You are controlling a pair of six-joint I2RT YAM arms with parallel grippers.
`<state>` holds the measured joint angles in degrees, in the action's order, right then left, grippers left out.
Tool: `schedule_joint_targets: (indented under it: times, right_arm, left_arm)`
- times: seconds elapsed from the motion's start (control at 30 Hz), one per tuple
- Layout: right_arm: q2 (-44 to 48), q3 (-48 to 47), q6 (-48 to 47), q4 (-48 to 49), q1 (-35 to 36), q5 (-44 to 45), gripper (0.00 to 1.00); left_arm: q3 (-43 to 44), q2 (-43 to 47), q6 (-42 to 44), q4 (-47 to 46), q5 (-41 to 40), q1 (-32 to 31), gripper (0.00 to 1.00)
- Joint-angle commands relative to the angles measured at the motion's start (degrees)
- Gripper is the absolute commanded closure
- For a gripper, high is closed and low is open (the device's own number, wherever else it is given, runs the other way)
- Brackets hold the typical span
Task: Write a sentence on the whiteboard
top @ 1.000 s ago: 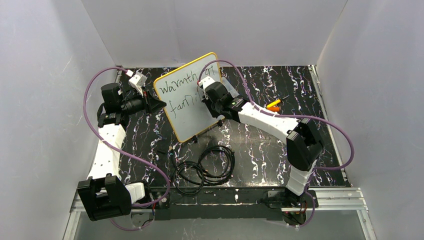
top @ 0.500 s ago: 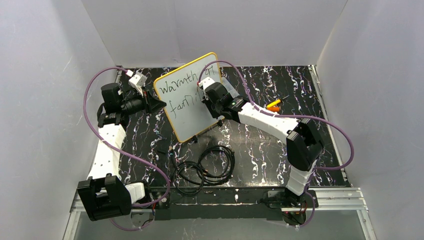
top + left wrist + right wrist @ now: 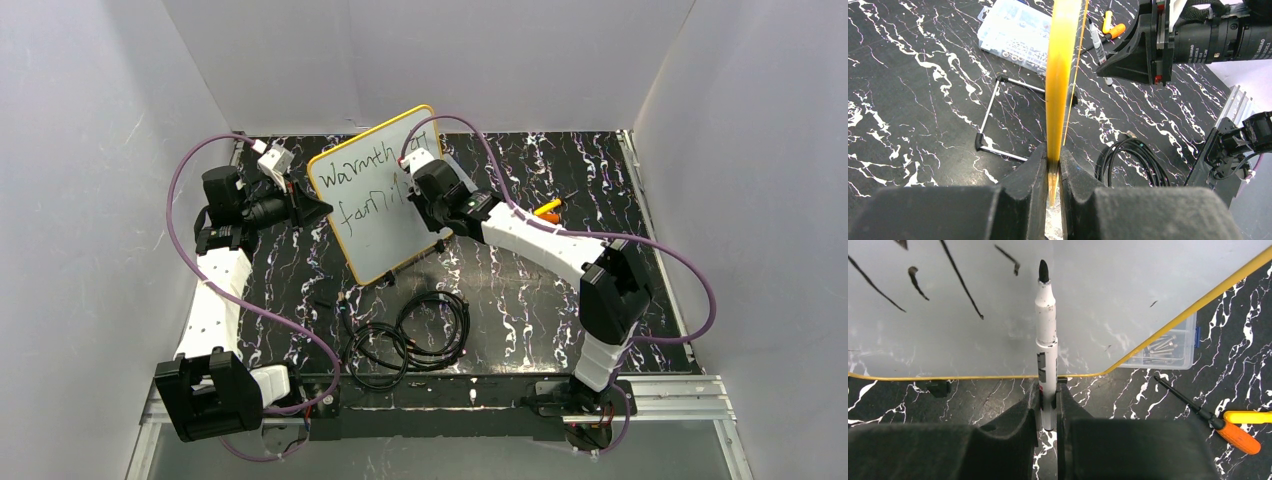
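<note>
Lying nearest the arm bases, two black cable coils (image 3: 403,340) sit side by side. Mid-table, one whiteboard (image 3: 385,235) stands tilted. The left gripper (image 3: 1053,161) is clamped on its yellow edge, and the right gripper (image 3: 1047,402) clenches one white marker (image 3: 1046,325) pointed at the board. Two lines of the sentence (image 3: 358,166) show. Beyond lie one orange-handled screwdriver (image 3: 1240,434) and one clear screw box (image 3: 1164,347).

Shows the whiteboard (image 3: 378,225), white, yellow-framed, standing upright on the desk (image 3: 520,300). Bears the sentence (image 3: 350,168) in black marker: "Warmth" above a partial second line.
</note>
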<state>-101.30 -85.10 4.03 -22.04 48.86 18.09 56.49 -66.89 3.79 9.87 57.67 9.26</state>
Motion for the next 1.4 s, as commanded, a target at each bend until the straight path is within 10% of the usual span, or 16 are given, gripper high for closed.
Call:
schedule_joint_targets:
  times: [0.0, 1.37]
  right_arm:
    - [-0.7, -4.1, -1.0, -0.2, -1.0, 1.1, 0.99]
    - [-3.0, 1.3, -0.9, -1.5, 1.1, -7.5, 0.99]
  left_arm:
    - [-0.5, 1.5, -1.1, 0.9, 2.6, -0.5, 1.0]
    - [-0.6, 1.6, -1.3, 0.7, 2.8, -0.5, 1.0]
